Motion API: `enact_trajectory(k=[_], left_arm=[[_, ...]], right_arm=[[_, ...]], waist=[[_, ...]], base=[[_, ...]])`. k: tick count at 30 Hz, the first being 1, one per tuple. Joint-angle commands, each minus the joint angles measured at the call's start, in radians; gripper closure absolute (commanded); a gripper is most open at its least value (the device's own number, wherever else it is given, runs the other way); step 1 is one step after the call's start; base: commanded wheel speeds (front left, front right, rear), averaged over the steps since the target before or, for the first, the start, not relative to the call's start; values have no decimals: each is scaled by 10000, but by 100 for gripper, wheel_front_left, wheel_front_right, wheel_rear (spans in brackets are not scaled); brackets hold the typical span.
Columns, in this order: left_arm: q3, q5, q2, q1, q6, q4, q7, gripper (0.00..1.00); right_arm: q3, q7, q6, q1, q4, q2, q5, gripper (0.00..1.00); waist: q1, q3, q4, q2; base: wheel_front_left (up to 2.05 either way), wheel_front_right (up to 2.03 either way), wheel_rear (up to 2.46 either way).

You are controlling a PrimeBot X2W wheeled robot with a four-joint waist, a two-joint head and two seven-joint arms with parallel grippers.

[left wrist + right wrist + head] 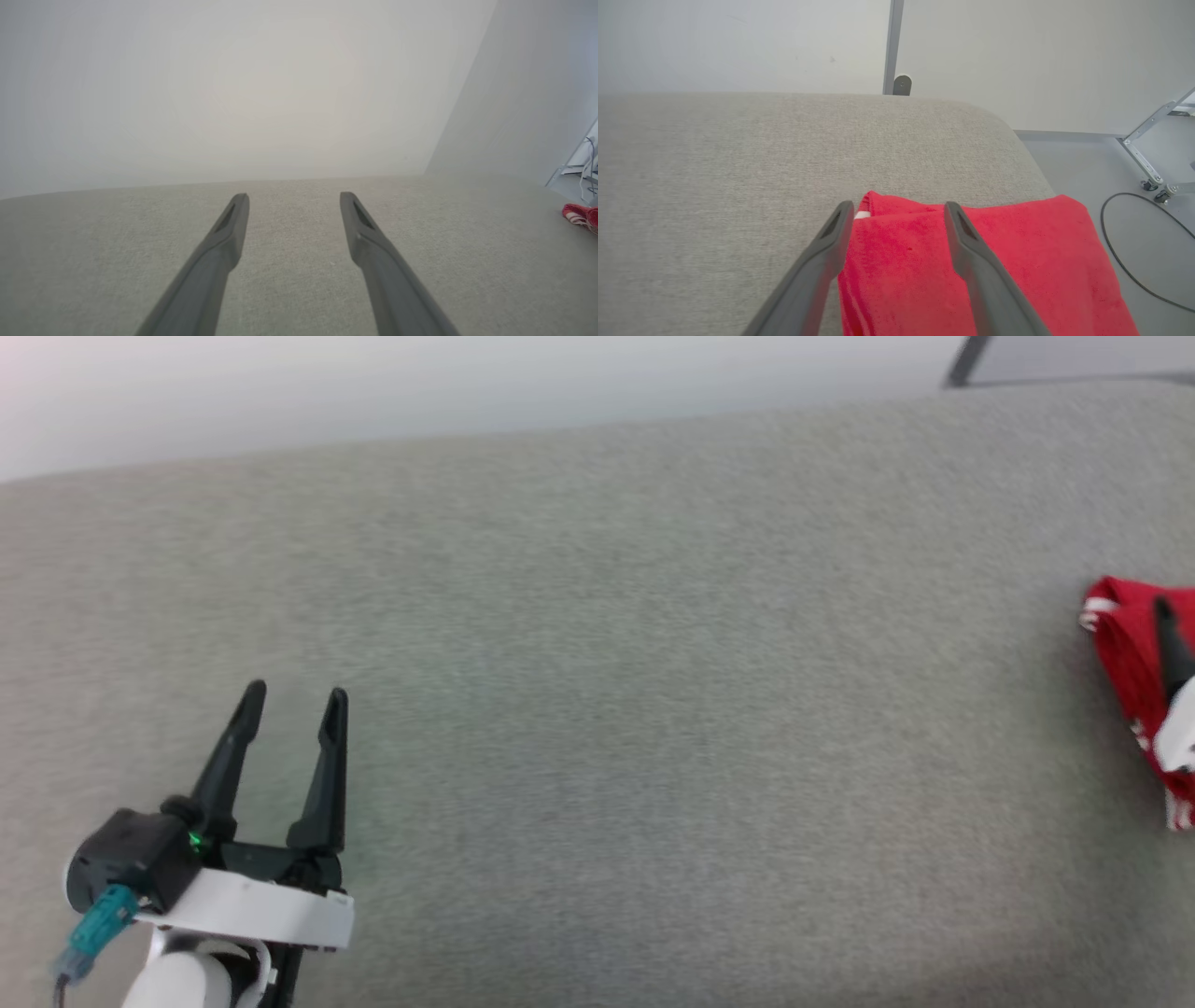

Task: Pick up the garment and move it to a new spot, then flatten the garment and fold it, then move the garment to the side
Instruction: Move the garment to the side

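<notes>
The garment (pixel 1125 658) is a folded red T-shirt with white striped trim, lying at the far right edge of the grey padded surface (pixel 653 709). In the right wrist view the garment (pixel 1017 261) spreads flat under my right gripper (pixel 896 210), whose two dark fingers stand apart above the red cloth with nothing pinched between them. One right finger (pixel 1172 644) shows over the shirt in the head view. My left gripper (pixel 294 702) rests open over bare surface at the lower left, far from the shirt. A red corner of the garment (pixel 581 217) shows in the left wrist view.
The padded surface ends in a rounded right corner (pixel 1004 126). Beyond it lie grey floor, a black cable (pixel 1125 261) and a wheeled metal frame (pixel 1153 158). A pale wall and a metal post (pixel 894 46) stand behind.
</notes>
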Motion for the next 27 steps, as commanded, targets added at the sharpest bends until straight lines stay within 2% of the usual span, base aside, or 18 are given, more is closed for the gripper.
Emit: enact_trajectory(k=[1, 5, 17, 23, 27], left_arm=[[48, -16, -94, 128, -19, 111, 5, 0], [208, -57, -195, 241, -19, 389, 5, 0], [534, -135, -181, 662, -18, 1368, 5, 0], [468, -201, -263, 1083, -18, 1633, 5, 0], [473, -169, -365, 1499, -18, 1636, 5, 0]], right_arm=[[341, -149, -12, 306, -398, 43, 266, 0], [916, -547, -12, 716, -1197, 240, 650, 0], [2085, -2005, -12, 2077, -2557, 1471, 1040, 0], [2090, -2258, -12, 3170, -3104, 1685, 1146, 0], [1662, -2223, -12, 4075, -3657, 1736, 1162, 0]], waist=[[0, -599, 699, 0], [0, -883, 1114, 0], [0, -1864, 1947, 0], [0, -2304, 2019, 0], [0, -2598, 1970, 0]], base=[[0, 0, 0], [0, 0, 0], [0, 0, 0], [0, 0, 0], [0, 0, 0]])
